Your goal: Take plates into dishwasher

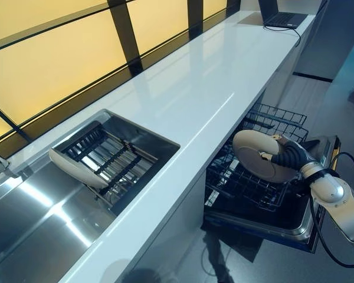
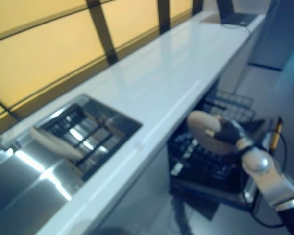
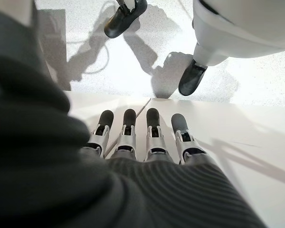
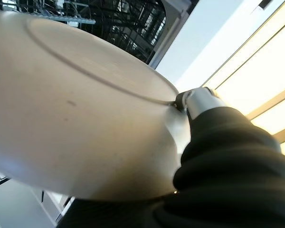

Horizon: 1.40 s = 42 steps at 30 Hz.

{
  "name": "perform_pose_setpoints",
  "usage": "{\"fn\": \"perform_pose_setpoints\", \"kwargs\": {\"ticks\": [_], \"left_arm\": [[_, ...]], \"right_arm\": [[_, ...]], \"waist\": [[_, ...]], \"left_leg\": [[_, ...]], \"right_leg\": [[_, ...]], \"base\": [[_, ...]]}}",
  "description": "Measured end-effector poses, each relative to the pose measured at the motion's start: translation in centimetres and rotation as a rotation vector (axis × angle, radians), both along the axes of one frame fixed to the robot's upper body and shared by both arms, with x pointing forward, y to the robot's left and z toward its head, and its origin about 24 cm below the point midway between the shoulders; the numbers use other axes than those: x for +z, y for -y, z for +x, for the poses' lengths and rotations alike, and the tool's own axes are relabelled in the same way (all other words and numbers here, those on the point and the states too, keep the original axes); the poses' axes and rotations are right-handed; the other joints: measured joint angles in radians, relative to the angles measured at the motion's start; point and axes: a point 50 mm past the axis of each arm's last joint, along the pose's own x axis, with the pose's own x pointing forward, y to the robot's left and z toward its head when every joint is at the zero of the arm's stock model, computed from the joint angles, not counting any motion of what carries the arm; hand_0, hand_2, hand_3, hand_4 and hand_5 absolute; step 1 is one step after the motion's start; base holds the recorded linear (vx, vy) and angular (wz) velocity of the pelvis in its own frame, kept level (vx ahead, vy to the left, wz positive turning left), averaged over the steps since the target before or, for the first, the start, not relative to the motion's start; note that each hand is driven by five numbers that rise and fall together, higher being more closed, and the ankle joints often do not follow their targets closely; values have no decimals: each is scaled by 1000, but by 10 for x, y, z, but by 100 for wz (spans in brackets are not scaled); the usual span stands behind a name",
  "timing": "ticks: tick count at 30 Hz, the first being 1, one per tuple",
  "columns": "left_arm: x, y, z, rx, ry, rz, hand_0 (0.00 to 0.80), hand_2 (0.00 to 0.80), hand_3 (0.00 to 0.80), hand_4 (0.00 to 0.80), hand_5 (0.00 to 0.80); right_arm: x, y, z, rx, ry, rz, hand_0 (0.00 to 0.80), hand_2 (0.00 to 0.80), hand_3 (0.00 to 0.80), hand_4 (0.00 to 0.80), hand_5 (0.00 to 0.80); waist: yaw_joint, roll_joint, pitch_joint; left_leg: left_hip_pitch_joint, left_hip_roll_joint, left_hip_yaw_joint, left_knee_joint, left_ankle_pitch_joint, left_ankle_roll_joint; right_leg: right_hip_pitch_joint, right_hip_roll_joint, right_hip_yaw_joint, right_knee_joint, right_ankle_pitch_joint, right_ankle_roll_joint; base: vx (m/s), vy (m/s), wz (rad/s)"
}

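A kitchen, by the fittings: a long white counter (image 1: pixel 206 88) runs beside yellow panels in dark frames, with a steel sink (image 1: pixel 35 218) set into it and a dish rack (image 1: pixel 106 156) in the basin. Below the counter a dishwasher stands open, its wire rack (image 1: pixel 253 171) pulled out. A laptop (image 1: pixel 280 15) sits at the counter's far end.

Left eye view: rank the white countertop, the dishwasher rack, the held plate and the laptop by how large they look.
1. white countertop
2. dishwasher rack
3. held plate, gripped by the right hand
4. laptop, though it sits farthest from the camera, so its small look is partly distance.
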Motion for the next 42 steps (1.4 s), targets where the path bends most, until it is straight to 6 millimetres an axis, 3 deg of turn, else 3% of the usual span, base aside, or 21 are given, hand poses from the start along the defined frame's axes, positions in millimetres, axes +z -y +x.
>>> {"fn": "perform_pose_setpoints", "kwargs": {"ticks": [7,27,42], "left_arm": [[1,1,3,-8,0,-4,0,0,0,0,0],[5,5,12,-34,13,-7,0,0,0,0,0],[6,6,14,-38,16,-9,0,0,0,0,0]], "right_arm": [[-15,-10,3,50,-90,-60,800,800,800,800,800],[-24,-13,4,30,-115,-205,800,800,800,800,800],[-43,6,12,-83,-197,-267,800,800,800,800,800]], "waist": [[0,1,17],[23,2,28],[26,0,30]], "left_leg": [[-1,0,-1,0,1,0],[-1,-1,-5,0,5,0],[-3,-1,-13,0,7,1]], "right_leg": [[0,-1,-1,0,0,0],[5,-2,-8,0,0,0],[8,-2,-18,0,0,0]], "base": [[0,0,0],[1,-1,0],[0,-1,0]]}}
